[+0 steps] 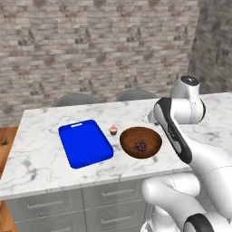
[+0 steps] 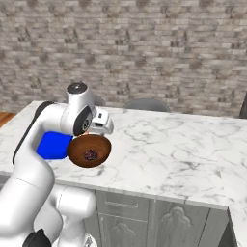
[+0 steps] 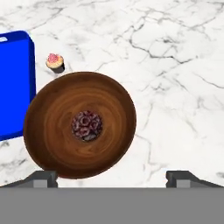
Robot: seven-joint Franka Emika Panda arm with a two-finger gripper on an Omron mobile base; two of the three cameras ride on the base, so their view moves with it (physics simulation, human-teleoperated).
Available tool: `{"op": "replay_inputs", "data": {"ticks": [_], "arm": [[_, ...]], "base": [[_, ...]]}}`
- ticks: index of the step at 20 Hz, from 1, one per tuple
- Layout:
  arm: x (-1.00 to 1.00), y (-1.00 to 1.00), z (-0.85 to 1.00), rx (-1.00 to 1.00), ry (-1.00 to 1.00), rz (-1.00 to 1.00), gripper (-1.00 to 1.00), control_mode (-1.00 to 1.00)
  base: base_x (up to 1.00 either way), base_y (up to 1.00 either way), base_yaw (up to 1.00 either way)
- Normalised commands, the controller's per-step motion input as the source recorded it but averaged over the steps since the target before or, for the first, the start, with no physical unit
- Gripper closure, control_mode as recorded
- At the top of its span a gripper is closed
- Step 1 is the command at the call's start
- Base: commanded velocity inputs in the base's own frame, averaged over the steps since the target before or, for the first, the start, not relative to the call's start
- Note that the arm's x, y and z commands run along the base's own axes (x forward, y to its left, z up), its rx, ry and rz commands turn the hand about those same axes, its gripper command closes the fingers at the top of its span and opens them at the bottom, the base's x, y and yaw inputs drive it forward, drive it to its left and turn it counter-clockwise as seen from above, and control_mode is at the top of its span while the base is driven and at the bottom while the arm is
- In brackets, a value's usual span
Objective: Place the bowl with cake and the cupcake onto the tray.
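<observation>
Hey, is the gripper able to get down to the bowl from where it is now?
Probably yes. The open gripper hangs over the bowl, its fingertips spread at the near rim, with nothing between. The cupcake and tray sit off to one side.

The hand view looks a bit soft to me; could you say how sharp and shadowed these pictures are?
Hand view: the bowl with cake blurs at its rim; the cupcake casts a faint shadow. Left base view: even light, no glare on the tray.
</observation>
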Motion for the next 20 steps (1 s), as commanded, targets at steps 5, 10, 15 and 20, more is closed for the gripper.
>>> {"op": "replay_inputs", "data": {"ticks": [5, 10, 15, 20], "arm": [[0.4, -0.26, -0.56, 0.04, 0.0, 0.0, -1.0, -1.0], [0.42, -0.15, -0.58, 0.03, 0.02, 0.0, -1.0, -1.0], [0.34, -0.05, -0.51, 0.02, 0.03, 0.0, -1.0, -1.0], [0.2, -0.02, -0.48, 0.01, 0.02, 0.0, -1.0, -1.0]], "base": [[0.0, 0.0, 0.0], [0.0, 0.0, 0.0], [0.0, 0.0, 0.0], [0.0, 0.0, 0.0]]}}
